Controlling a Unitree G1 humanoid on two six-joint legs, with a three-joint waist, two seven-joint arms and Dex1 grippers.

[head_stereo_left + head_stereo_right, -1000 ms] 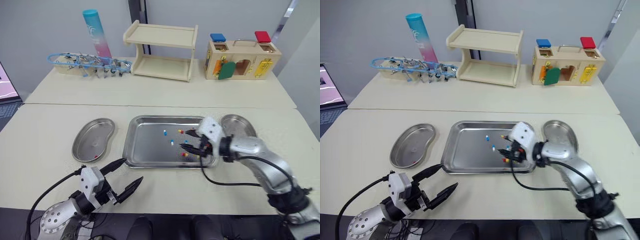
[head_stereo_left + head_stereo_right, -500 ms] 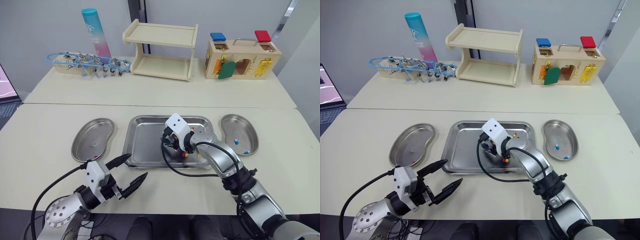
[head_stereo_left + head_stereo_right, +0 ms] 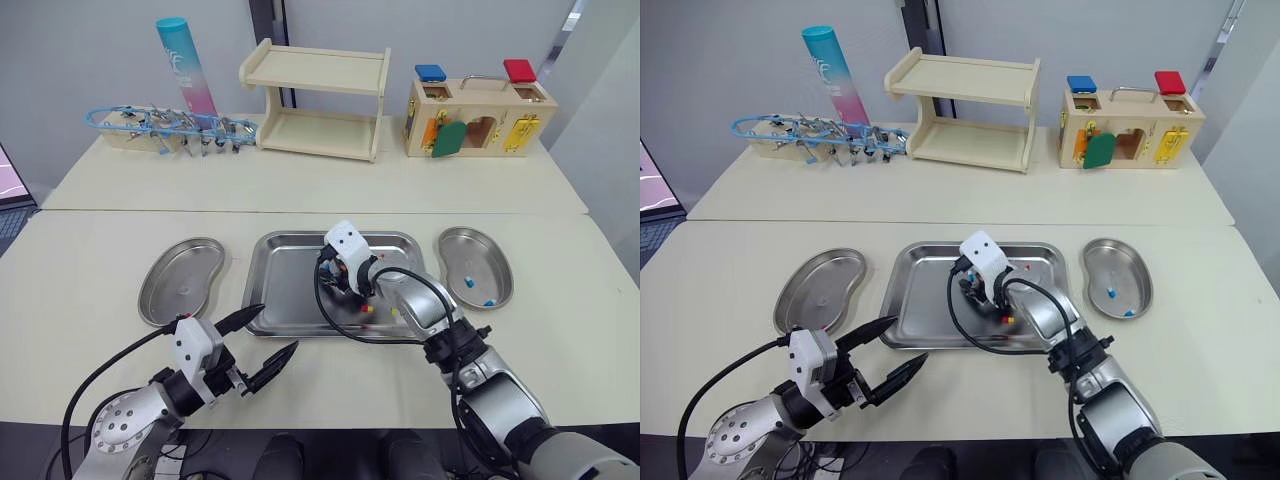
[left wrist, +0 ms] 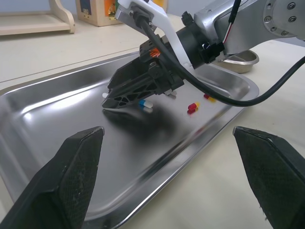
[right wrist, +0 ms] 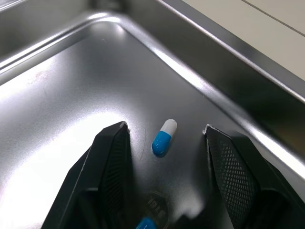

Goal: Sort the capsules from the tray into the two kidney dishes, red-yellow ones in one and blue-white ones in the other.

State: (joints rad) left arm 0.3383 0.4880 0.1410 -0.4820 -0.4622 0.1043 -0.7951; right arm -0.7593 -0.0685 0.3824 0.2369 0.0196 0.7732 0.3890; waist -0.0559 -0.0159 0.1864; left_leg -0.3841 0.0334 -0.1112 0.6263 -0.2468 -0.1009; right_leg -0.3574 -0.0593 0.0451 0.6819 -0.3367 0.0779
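R fingers [image 5: 112, 162] straddle blue-white capsule [image 5: 164, 137]; red-yellow caps [image 4: 193, 107] near, in tray [image 4: 62, 124].

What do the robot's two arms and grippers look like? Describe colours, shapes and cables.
Both arms are silver-grey metal with rounded joints. Each wrist carries a white boxy housing, and a black cable loops from it along the arm. The left gripper and right gripper each have two black, tapering fingers, whose inner faces show a fine mesh texture.
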